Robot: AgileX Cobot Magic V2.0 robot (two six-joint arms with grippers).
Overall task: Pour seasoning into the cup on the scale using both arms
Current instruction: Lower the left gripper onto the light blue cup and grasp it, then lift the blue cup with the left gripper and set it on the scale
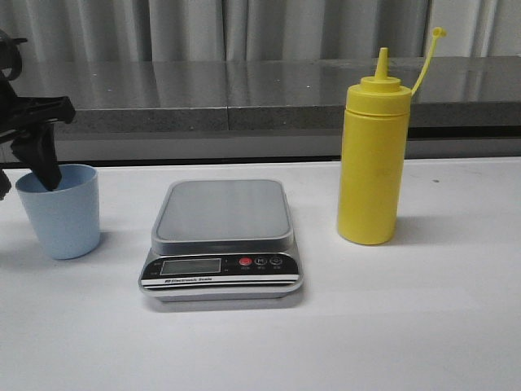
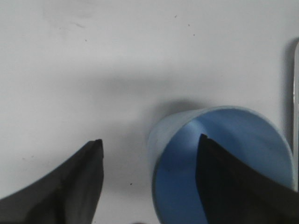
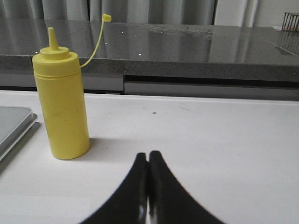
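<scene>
Straddling the pale blue cup's (image 1: 60, 210) rim, the left claw (image 2: 149, 179) gapes wide, while the right claw (image 3: 148, 186) rests pinched together near the yellow squeeze bottle (image 3: 62, 109)

Scale (image 1: 221, 238) at table (image 1: 423, 326) centre, platform bare. Cup (image 1: 60, 210) left of scale, standing apart from it. Seasoning (image 1: 373, 155) upright right of scale, apart. Left gripper (image 2: 148, 163) straddles cup wall: one finger inside cup, other outside. Counter ledge (image 1: 244, 94) behind table.
</scene>
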